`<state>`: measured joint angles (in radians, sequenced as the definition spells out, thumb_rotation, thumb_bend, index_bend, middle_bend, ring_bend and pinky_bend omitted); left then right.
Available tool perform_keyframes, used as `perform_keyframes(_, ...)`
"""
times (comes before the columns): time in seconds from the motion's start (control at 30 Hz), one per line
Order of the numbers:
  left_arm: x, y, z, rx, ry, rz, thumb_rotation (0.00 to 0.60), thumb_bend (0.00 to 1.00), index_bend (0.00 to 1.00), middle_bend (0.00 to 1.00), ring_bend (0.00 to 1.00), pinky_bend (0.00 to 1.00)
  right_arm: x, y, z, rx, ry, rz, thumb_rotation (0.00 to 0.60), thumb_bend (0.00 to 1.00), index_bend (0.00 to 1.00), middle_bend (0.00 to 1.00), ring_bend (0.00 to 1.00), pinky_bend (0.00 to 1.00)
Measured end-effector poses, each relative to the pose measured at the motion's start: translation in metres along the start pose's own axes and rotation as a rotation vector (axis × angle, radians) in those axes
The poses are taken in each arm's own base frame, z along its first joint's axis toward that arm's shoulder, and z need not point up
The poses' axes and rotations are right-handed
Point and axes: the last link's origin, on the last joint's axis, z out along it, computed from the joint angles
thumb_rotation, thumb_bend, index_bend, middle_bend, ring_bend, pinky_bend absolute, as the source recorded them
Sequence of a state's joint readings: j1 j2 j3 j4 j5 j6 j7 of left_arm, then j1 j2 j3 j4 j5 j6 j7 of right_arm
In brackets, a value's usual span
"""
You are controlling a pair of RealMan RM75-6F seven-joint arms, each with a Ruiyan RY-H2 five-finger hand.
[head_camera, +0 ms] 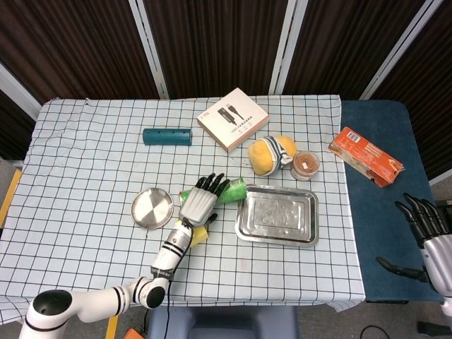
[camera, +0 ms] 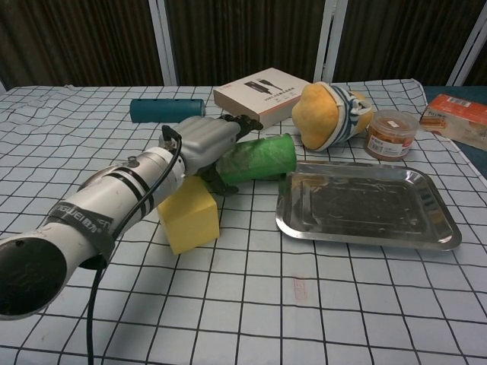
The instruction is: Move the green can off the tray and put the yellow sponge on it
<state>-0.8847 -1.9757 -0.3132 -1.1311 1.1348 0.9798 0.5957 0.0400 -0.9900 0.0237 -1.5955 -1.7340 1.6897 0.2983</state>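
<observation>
- Right now my left hand [camera: 204, 142] lies over the near end of the green can [camera: 256, 157], which is on its side on the checked cloth, just left of the tray [camera: 368, 205] and off it.
- From the chest view, its fingers [camera: 242, 122] stretch along the can's top; I cannot tell whether they actually clamp it or only rest there.
- From the head view I see the fingers [head_camera: 212, 185] fanned out across the can [head_camera: 234, 191], both its ends showing.
- Below my forearm sits the yellow sponge [camera: 189, 214], on the cloth, beside the can and apart from the tray.
- My right hand [head_camera: 429, 227] hangs off past the table's edge, fingers spread, holding nothing.
</observation>
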Motion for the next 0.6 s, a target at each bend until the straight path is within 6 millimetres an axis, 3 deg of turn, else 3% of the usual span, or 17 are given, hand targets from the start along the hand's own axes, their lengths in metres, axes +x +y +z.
perform_keyframes(0.23,-0.011,-0.016,0.009,0.063,-0.028,0.068,0.6,0.29,0.0,0.01,0.0,0.15,-0.002,0.0,0.001,0.003,-0.015,-0.004,0.6,0.07,0.0,0.0,0.0,0.0)
perform_keyframes(0.33,-0.016,-0.022,0.011,0.086,-0.036,0.107,0.6,0.3,0.01,0.06,0.04,0.15,-0.002,0.0,0.0,0.005,-0.018,-0.004,0.6,0.07,0.0,0.0,0.0,0.0)
perform_keyframes(0.43,-0.021,-0.026,0.012,0.107,-0.042,0.131,0.6,0.3,0.06,0.15,0.13,0.18,-0.002,0.0,0.0,0.005,-0.021,-0.005,0.6,0.07,0.0,0.0,0.0,0.0)
perform_keyframes(0.6,-0.023,-0.031,0.013,0.14,-0.008,0.159,0.6,0.32,0.2,0.34,0.32,0.36,-0.004,0.0,0.001,0.005,-0.032,-0.007,0.6,0.07,0.0,0.0,0.0,0.0)
